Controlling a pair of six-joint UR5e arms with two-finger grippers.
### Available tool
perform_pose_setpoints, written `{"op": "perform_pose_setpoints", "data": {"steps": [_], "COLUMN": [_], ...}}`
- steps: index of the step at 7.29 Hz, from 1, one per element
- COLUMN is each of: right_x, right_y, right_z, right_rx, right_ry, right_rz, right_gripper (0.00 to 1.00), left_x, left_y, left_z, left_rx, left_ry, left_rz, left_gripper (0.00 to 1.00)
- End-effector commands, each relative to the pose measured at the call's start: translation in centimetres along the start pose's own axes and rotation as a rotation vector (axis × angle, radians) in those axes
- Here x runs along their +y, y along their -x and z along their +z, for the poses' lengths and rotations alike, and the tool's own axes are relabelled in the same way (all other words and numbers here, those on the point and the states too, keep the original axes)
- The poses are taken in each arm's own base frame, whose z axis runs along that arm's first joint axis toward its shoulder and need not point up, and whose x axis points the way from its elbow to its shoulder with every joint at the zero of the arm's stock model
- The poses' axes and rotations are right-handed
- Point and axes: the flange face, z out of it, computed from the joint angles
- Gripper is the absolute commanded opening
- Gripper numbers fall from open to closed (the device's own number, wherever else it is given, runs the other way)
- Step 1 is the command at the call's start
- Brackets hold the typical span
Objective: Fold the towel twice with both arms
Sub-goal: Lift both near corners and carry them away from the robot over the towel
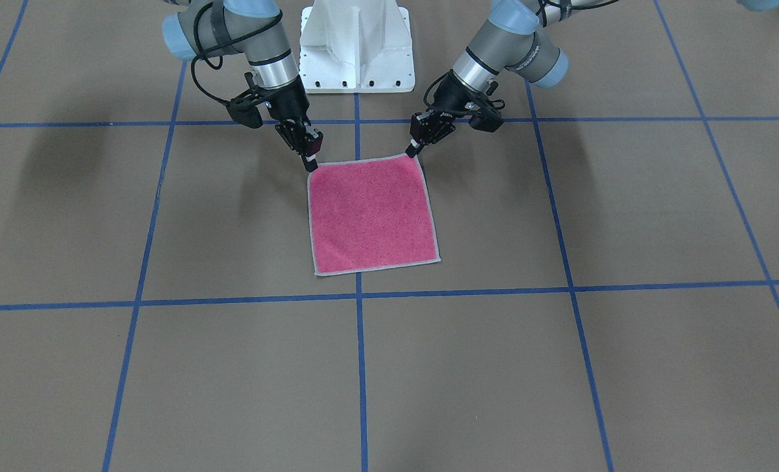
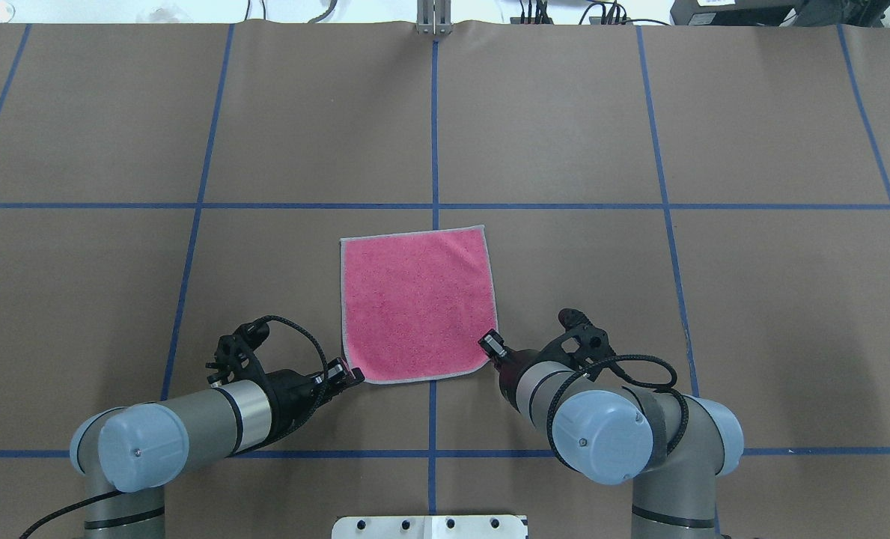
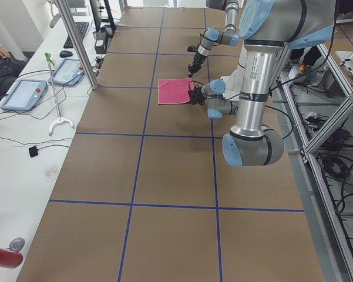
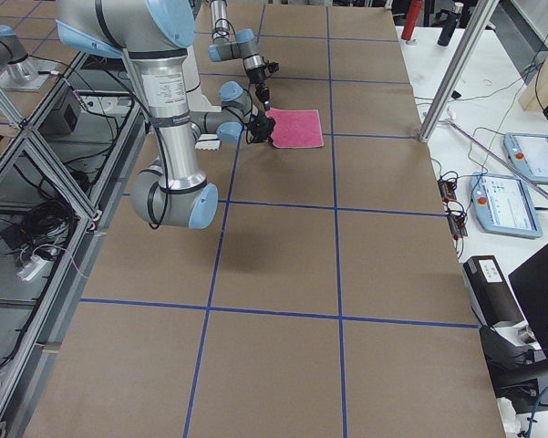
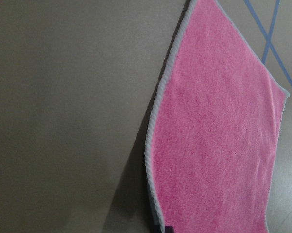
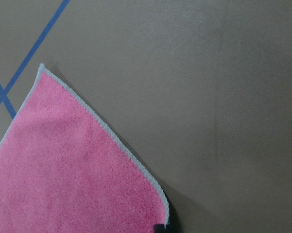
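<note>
Pinching robot-side corners of the small pink terry towel (image 1: 371,213), left hand (image 1: 414,149) and right hand (image 1: 310,160) seem set to fold it toward the far edge.

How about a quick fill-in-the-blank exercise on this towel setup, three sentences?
1. The towel lies spread on the table with its ___ face up.
2. The left gripper and the right gripper each meet the towel at a ___ on its edge nearest the robot.
3. The brown table is divided into squares by ___ lines.

Missing words: pink; corner; blue.
</note>
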Motion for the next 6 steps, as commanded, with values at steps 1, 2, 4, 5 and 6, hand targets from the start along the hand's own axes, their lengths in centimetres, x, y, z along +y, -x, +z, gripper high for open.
{"op": "perform_pose_setpoints", "data": {"steps": [1, 2, 4, 5, 6], "right_x": [-0.3, 0.1, 1.3, 1.5, 1.6], "right_y": [1.0, 1.1, 0.9, 0.4, 0.5], "right_z": [-2.1, -3.7, -8.1, -8.8, -9.1], "right_rx": [-0.034, -0.042, -0.033, -0.038, -0.043], "right_ry": [0.015, 0.031, 0.064, 0.058, 0.063], "right_rz": [0.020, 0.019, 0.003, -0.005, -0.004], "right_gripper": [0.00, 0.00, 0.00, 0.00, 0.00], "left_x": [0.2, 0.3, 0.6, 0.8, 1.1], "left_y": [-0.4, -1.1, -2.5, -3.6, -4.5], "left_z": [0.0, -0.8, -2.9, -4.0, -5.3], "left_rx": [0.007, 0.023, 0.058, 0.082, 0.100], "left_ry": [0.004, 0.014, 0.036, 0.048, 0.074], "left_rz": [-0.001, -0.005, -0.011, -0.016, -0.022], "left_gripper": [0.00, 0.00, 0.00, 0.00, 0.00]}}
